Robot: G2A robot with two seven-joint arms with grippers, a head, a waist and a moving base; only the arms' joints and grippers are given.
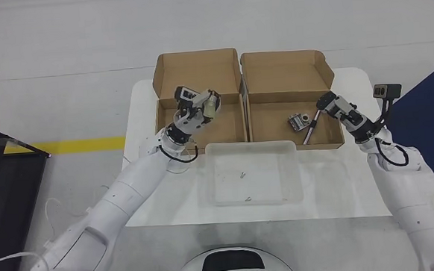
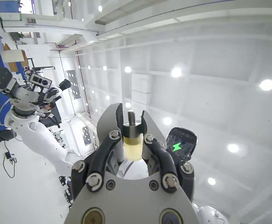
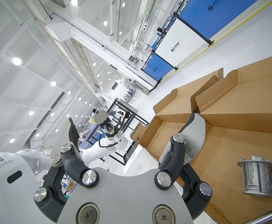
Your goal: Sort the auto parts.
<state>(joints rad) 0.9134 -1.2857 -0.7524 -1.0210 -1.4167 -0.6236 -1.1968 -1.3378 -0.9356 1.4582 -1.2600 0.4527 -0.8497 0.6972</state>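
Left gripper: jaws clamped on yellowish translucent cylinder with steel threaded stud, stud projecting beyond jaws. Open brown cardboard box located below jaws; jaws to be tilted down before release. Right gripper: jaws spread wide, empty; silver cast-metal housing beside jaws.

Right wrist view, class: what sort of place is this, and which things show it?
Probably a factory or workshop hall: rows of high ceiling lights, blue-and-white partition panels, and a cardboard box holding a metal part.
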